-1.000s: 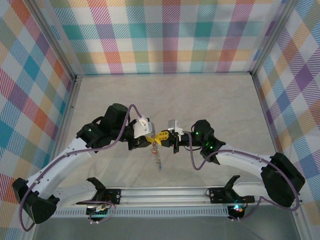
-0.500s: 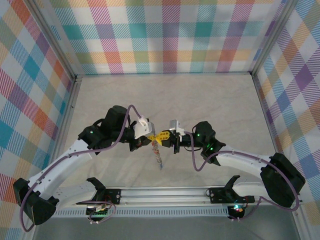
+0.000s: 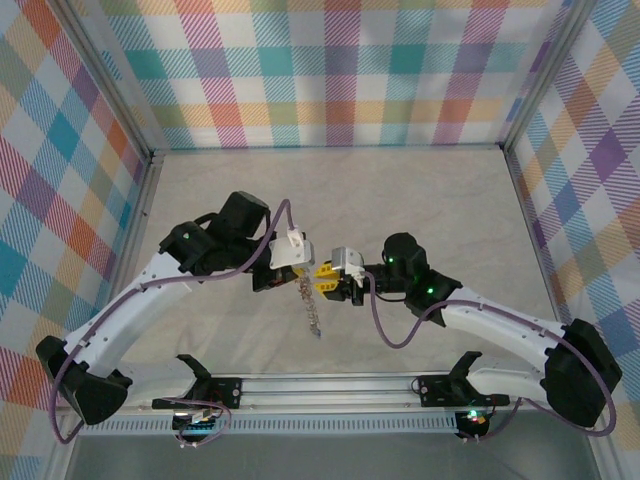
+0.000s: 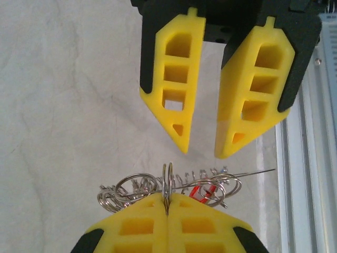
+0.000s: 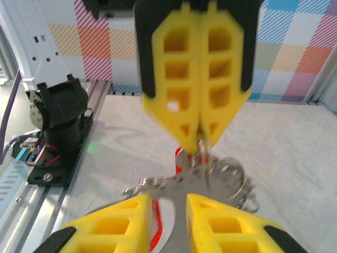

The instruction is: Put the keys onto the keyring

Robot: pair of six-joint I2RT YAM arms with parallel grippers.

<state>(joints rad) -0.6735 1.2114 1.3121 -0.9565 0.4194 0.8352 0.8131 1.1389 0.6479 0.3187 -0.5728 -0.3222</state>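
Note:
The keyring (image 4: 131, 184) is a bunch of silver rings and a coiled chain. My left gripper (image 4: 167, 199) is shut on one upright ring of it. A red key (image 4: 200, 191) hangs among the rings. My right gripper (image 4: 205, 153) faces it just beyond, open, its tips clear of the metal. In the right wrist view my right gripper (image 5: 168, 199) stands open, and a silver key with a red head (image 5: 157, 232) shows through the gap. The left gripper (image 5: 199, 141) pinches the bunch (image 5: 221, 176) there. From above, the bundle (image 3: 311, 308) dangles below the left gripper (image 3: 300, 280), beside the right gripper (image 3: 322, 274).
An aluminium rail (image 3: 330, 385) carrying both arm bases runs along the near edge. Plaid walls (image 3: 340, 70) enclose the pale table (image 3: 400, 200). The left arm's black base (image 5: 58, 116) stands by the rail. Purple cables (image 3: 378, 320) loop from both wrists.
My right gripper has opened and let go of the bundle. The left gripper now holds it alone. Both wrists have shifted slightly.

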